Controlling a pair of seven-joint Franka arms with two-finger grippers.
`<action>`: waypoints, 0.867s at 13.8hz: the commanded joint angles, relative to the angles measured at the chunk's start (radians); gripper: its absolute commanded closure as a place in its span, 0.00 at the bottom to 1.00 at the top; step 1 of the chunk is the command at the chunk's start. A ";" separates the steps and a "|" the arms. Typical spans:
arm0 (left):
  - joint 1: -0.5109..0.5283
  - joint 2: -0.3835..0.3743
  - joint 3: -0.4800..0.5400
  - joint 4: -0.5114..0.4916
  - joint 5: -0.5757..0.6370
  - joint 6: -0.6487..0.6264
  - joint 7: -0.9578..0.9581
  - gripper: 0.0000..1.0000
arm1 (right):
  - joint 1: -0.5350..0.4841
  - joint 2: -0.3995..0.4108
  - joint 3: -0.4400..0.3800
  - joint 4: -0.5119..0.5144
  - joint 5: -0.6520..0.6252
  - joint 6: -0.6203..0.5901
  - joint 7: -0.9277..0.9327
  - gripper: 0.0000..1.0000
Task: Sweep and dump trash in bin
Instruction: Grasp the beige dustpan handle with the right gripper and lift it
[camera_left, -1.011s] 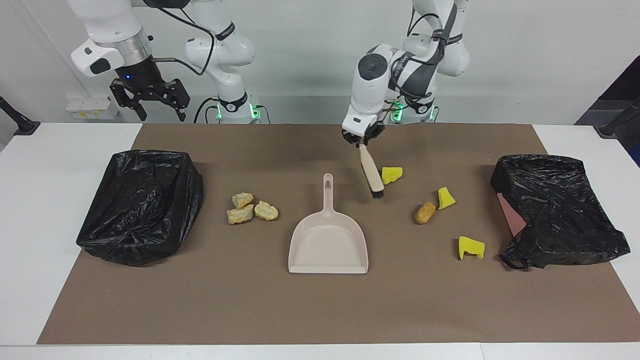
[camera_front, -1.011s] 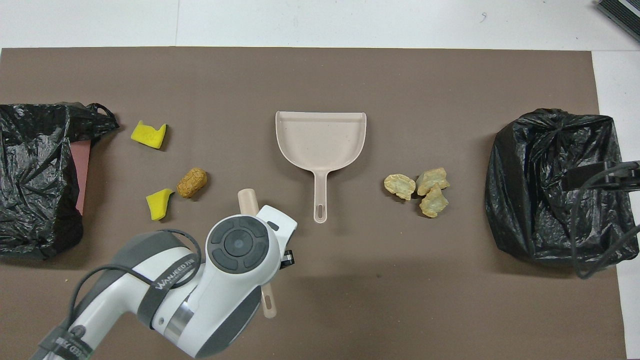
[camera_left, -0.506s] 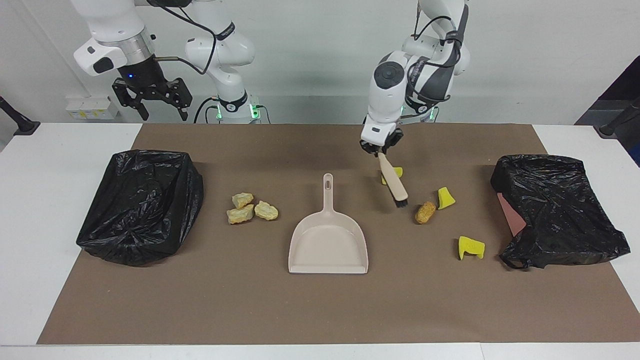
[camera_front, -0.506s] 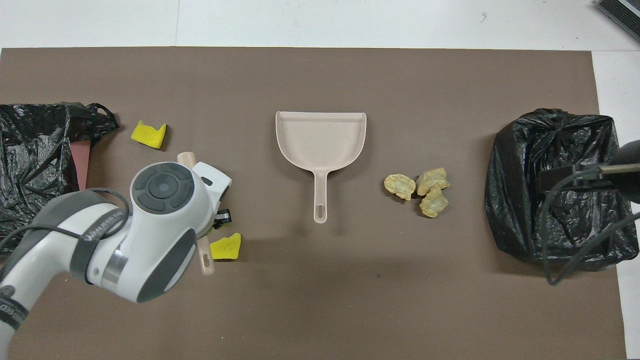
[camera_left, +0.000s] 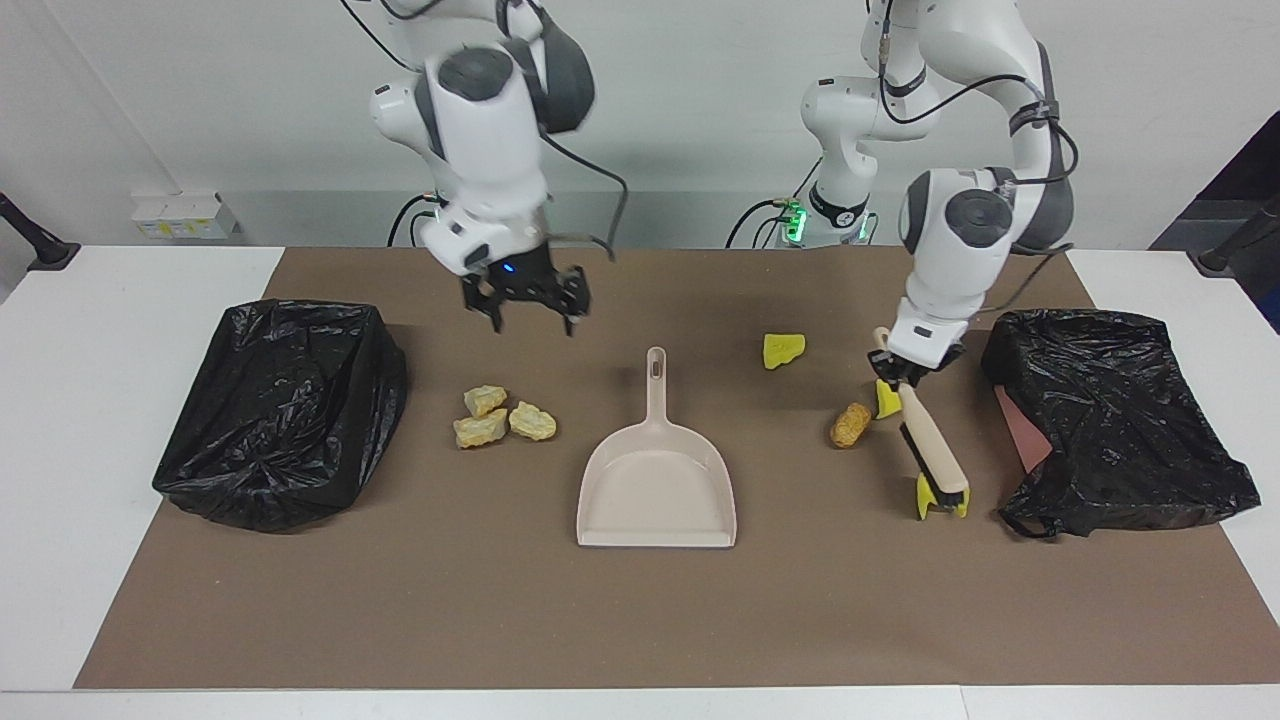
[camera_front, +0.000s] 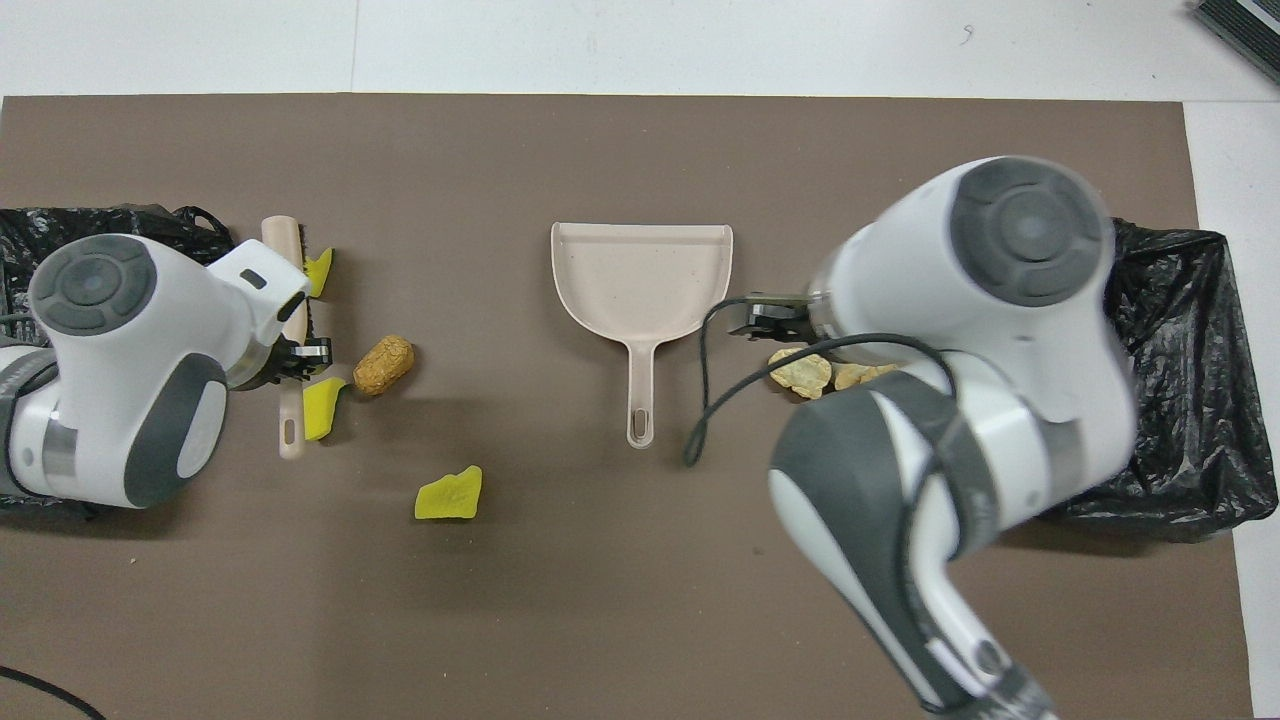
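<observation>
The left end effector (camera_left: 905, 372), at the right of the facing view, is clamped on the handle of a small brush (camera_left: 934, 447). The brush is held above the desk, its black bristles over a yellow sponge piece (camera_left: 942, 497) just beside the black bag (camera_left: 1120, 420) at the right edge. Another yellow piece (camera_left: 888, 398) and a brown lump (camera_left: 850, 424) lie beside the handle, and a fourth scrap (camera_left: 782, 349) sits higher up, toward the middle. Three pale crumbly chunks (camera_left: 503, 416) lie left of centre.

The right end effector (camera_left: 528, 308) hangs with its fingers spread wide and holding nothing, in the upper left of centre, above the mat between the chunks and the dustpan (camera_left: 656, 482). The dustpan lies flat in the middle, untouched and well apart from every scrap.

Risks, as I judge them: the brush is close to the bag, so a stroke could snag the loose plastic or flick the light sponge under its folds. With nobody holding the dustpan, scraps swept at it may shove it along the mat. The lump looks likely to roll.

A brown mat (camera_left: 640, 620) covers most of the white desk (camera_left: 90, 420). A second black bag (camera_left: 280, 410) sits at the left. A plain pale wall stands at the top of the frame.
</observation>
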 joint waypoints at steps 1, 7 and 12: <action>0.101 0.030 -0.015 0.037 0.015 0.034 0.168 1.00 | 0.078 0.120 -0.007 0.036 0.020 0.109 0.100 0.00; 0.212 0.122 -0.016 0.062 0.013 0.094 0.457 1.00 | 0.154 0.206 -0.007 -0.046 0.015 0.232 0.091 0.00; 0.186 0.099 -0.026 0.031 0.007 -0.011 0.597 1.00 | 0.196 0.200 -0.007 -0.073 0.019 0.198 0.103 0.00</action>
